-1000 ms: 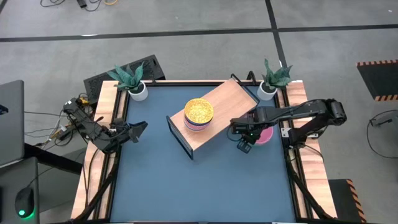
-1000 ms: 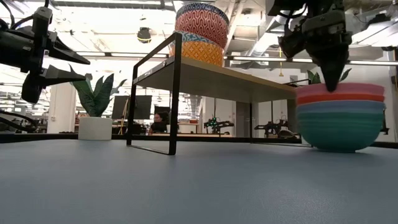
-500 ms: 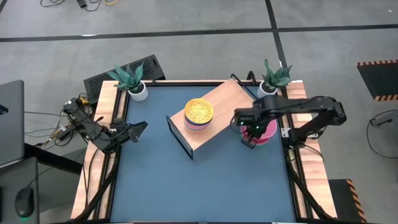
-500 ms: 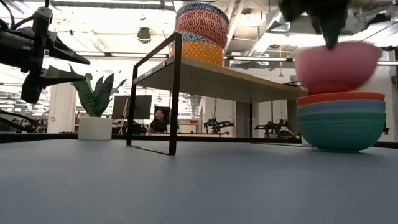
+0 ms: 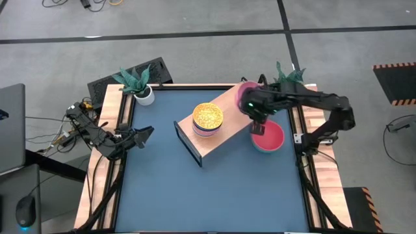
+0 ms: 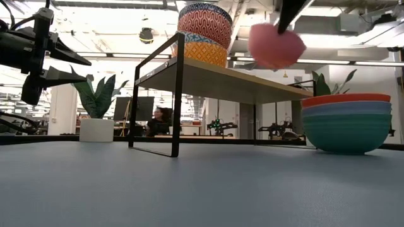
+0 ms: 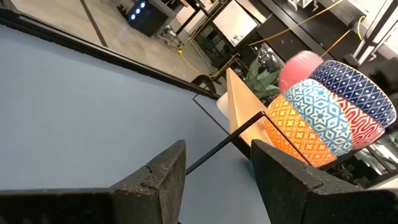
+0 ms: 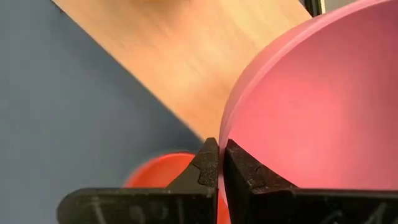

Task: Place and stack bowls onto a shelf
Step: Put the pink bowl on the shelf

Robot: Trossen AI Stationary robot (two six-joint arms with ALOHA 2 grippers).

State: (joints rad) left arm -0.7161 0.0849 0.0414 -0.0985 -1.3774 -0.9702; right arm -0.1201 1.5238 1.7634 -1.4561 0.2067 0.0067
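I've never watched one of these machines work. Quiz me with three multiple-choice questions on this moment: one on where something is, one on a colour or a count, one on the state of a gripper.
1. Where is the pink bowl?
A. in the air above the shelf
B. on the blue tabletop
C. inside the white plant pot

2. How many patterned bowls make up the stack on the shelf?
A. one
B. four
C. six

3. How is the right gripper?
A. wide open
B. shut on the pink bowl's rim
C. holding a plant

Answers:
1 A, the low view shows it hanging clear above the board.
2 B, the left wrist view shows orange, light blue, red and dark blue bowls.
3 B, the right wrist view shows both fingers pinching the rim.
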